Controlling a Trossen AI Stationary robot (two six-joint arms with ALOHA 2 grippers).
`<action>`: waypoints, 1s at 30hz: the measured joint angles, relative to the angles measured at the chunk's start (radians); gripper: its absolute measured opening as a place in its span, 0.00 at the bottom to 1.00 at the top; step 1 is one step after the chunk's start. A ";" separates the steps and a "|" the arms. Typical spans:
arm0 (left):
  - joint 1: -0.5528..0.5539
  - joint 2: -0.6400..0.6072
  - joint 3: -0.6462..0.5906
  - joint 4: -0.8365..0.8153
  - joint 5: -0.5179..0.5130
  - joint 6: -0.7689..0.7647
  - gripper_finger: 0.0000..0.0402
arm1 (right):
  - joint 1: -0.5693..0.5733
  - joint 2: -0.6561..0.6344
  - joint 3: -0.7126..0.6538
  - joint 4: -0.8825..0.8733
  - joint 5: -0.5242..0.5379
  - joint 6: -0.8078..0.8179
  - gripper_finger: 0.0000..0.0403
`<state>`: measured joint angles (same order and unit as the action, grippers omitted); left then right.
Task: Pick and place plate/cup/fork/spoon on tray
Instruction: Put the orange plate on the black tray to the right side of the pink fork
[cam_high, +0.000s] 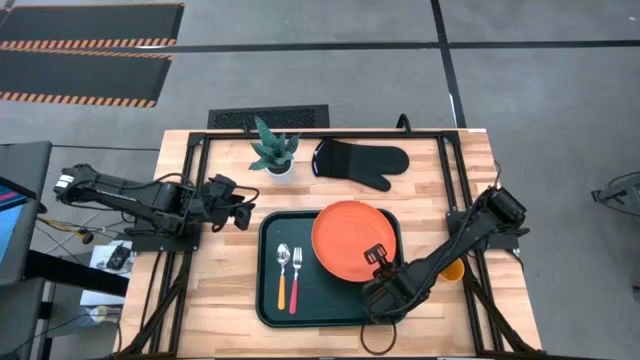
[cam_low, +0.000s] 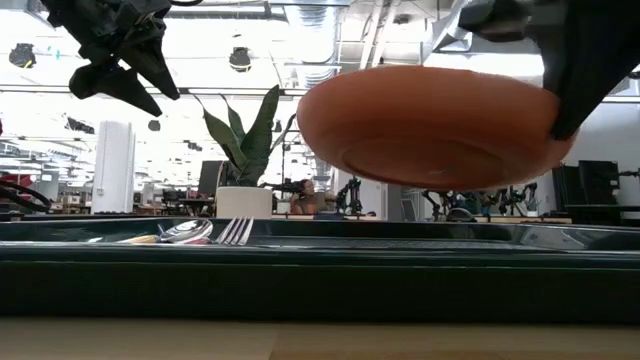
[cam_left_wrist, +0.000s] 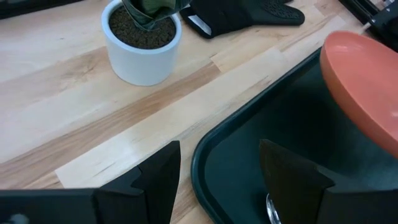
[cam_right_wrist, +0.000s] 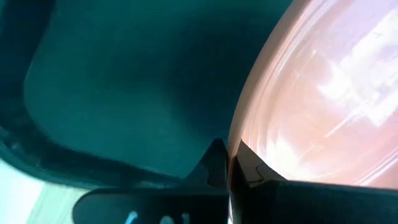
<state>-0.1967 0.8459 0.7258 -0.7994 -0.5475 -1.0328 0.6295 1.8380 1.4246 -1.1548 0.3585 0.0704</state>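
Two utensils, fork (cam_high: 296, 280) and spoon (cam_high: 282, 275), on tray (cam_high: 330, 310) | right end effector (cam_high: 378, 256) pinching plate (cam_high: 350, 240) rim, held above tray | next: lower, release | cup (cam_high: 453, 270) on tabletop | left end effector (cam_high: 240, 215) spread, waiting

Both arms are dark, almost black, and are made of several thick segments joined by rounded joints. At the left of the high view, the left arm shows a small white mark near its base and thin cables beside it. Its pincer (cam_left_wrist: 219, 177) has two matte black fingers (cam_left_wrist: 158, 174) with flat, angular faces and sharp bevelled edges. At the lower right of the high view, the right arm looks bulkier at its wrist, and its pincer (cam_high: 378, 256) is black too. In the right wrist view the fingers (cam_right_wrist: 214, 163) are dark wedges with pointed tips above a dark crossbar.
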 joint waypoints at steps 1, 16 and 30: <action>0.000 0.000 0.000 0.000 0.000 0.000 0.51 | -0.002 -0.001 -0.012 0.018 -0.004 0.001 0.00; 0.000 0.000 0.000 0.000 0.012 -0.009 0.51 | 0.002 -0.001 -0.112 0.174 -0.042 0.034 0.00; 0.000 0.000 0.000 0.000 0.011 -0.011 0.51 | 0.003 -0.001 -0.126 0.221 -0.048 0.087 0.00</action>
<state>-0.1969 0.8460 0.7258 -0.7990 -0.5365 -1.0439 0.6327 1.8374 1.2987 -0.9342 0.3103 0.1576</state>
